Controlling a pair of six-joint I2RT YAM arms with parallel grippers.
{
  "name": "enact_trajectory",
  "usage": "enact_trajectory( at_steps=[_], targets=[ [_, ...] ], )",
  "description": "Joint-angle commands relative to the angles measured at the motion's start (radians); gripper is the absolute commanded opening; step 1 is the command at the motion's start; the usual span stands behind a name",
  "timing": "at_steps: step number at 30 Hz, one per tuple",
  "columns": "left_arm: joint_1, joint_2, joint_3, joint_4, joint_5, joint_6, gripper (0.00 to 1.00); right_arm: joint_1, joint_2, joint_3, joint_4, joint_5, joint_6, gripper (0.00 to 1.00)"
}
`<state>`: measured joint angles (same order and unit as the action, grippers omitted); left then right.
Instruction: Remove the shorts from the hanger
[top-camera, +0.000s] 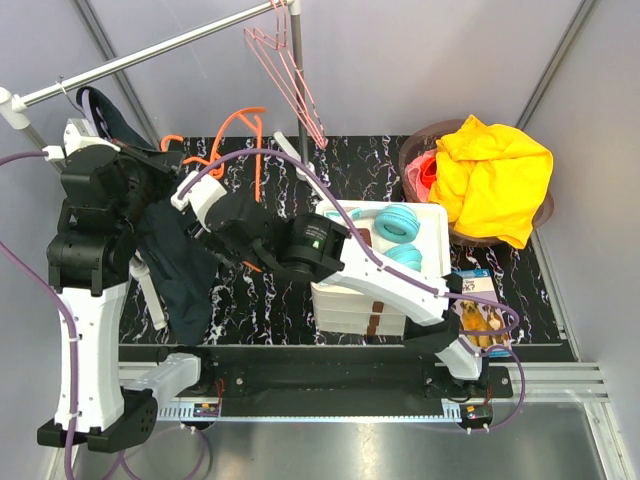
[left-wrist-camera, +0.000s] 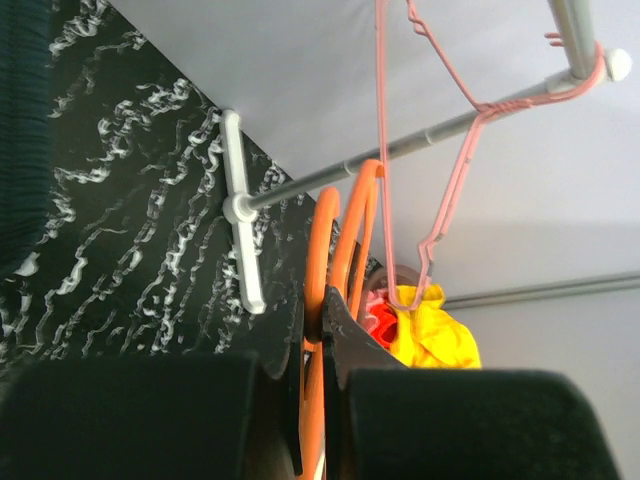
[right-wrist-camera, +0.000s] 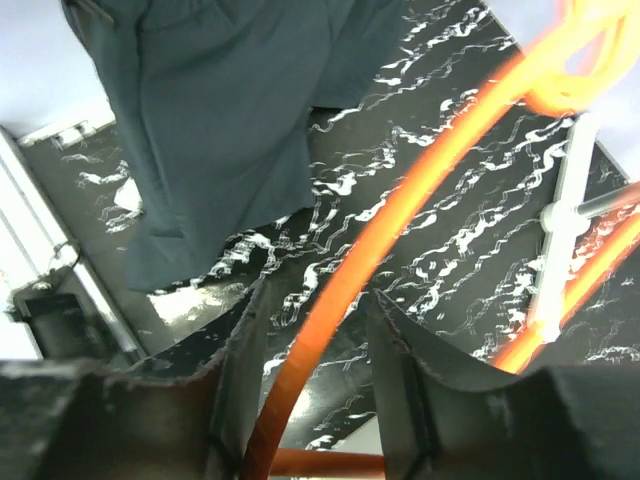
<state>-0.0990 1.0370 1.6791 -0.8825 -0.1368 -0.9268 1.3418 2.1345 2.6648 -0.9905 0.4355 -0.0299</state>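
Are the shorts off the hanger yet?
Off the orange one, yes. The left end effector is clamped on the orange hanger. The right end effector straddles its wire, jaws not closed. The dark shorts hang beside it; they are free of it. To do: passing the hanger to the right gripper.

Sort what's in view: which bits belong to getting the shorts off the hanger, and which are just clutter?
Job: shorts; orange hanger; left gripper, shut on that hanger; right gripper, jaws either side of it.
Clutter: pink hanger; yellow cloth; basket; headphones; white bin; packet.
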Motion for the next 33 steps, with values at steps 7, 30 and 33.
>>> enact_trajectory(
  at_steps=[7, 30, 33],
  targets=[
    [-0.004, -0.051, 0.031, 0.034, 0.072, 0.034, 0.41, 0.031, -0.096, -0.136, 0.151, 0.128, -0.001, 0.0],
    [-0.005, -0.482, -0.025, -0.13, 0.192, 0.323, 0.74, -0.151, -0.337, -0.242, 0.354, -0.331, 0.286, 0.0],
    [-0.005, -0.522, -0.053, -0.147, 0.201, 0.302, 0.73, -0.234, -0.283, -0.143, 0.372, -0.49, 0.383, 0.0]
  ],
)
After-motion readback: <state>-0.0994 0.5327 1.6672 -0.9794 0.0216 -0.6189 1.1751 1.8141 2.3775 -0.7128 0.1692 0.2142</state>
